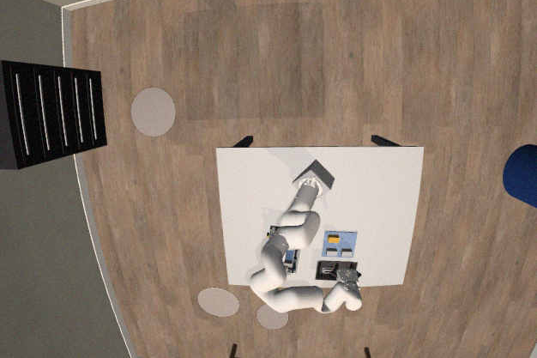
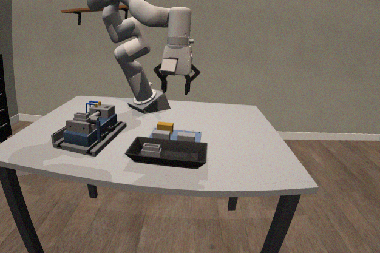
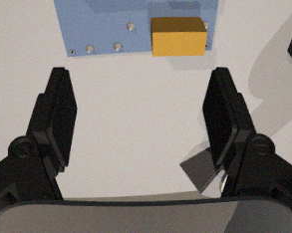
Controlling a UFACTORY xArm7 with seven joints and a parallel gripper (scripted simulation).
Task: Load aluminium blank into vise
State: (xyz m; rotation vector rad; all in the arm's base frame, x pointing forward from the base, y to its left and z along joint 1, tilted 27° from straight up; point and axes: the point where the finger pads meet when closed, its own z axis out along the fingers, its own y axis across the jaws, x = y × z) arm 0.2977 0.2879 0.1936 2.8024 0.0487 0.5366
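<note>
My gripper [image 2: 175, 85] hangs high above the table, open and empty, with bare table top between the fingers in the wrist view [image 3: 140, 120]. The blue infeed plate [image 2: 176, 134] holds a brass blank [image 2: 165, 126] and two aluminium blanks [image 2: 161, 134] [image 2: 186, 136]. In the wrist view the plate [image 3: 133, 1] and the brass blank [image 3: 179, 36] lie ahead of the fingers. The dark outfeed tray [image 2: 167, 151] holds one grey finished part [image 2: 151, 149], pocket up. The vise [image 2: 88, 128] stands at the left. A grey piece [image 2: 81, 116] sits between its jaws; I cannot tell what it is.
The arm's base [image 2: 149, 104] stands behind the plate on the white table. In the overhead view the arm hides most of the vise [image 1: 290, 258], and the gripper [image 1: 346, 276] is over the right end of the tray near the table's front edge.
</note>
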